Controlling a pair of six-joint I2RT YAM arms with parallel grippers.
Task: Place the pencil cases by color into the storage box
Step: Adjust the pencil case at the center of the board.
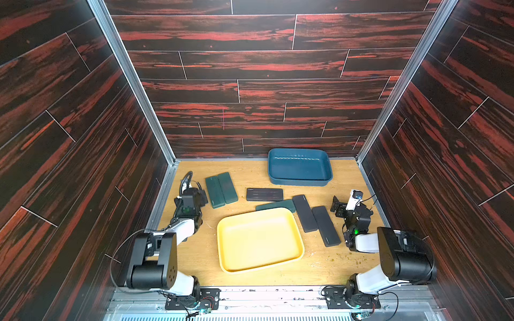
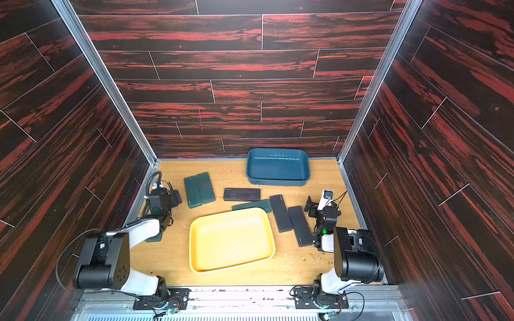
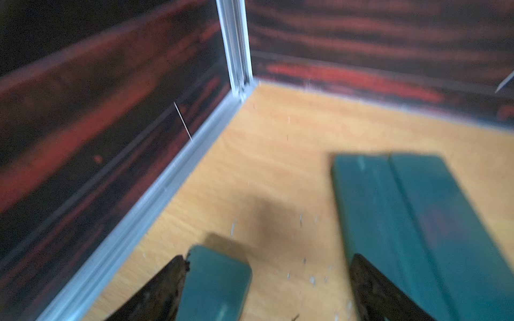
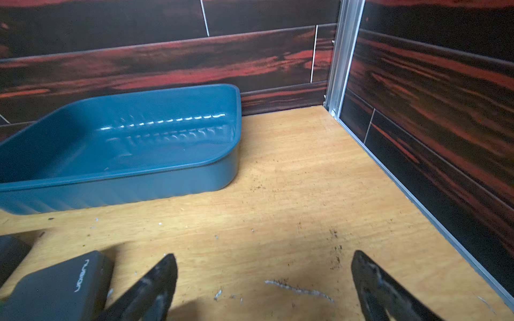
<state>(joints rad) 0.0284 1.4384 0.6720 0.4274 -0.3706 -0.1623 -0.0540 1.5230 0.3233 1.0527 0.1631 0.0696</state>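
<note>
my left gripper hangs low over the pale wooden table with its fingers spread. the wrist picture is blurred, but a flat dark green pencil case lies on the table below them, touching neither. just outside the right finger, a pair of dark green cases lies side by side, long edges touching.

my right gripper is spread wide, with only bare table between its fingers. a pair of slim matte black cases lies just beside it, toward my left arm. ahead of this hand, on that same side, stands the deep blue plastic storage box.

between the two hands i see a shallow yellow plastic tray, a striped black case and another green case, partly hidden behind the tray's far rim.
</note>
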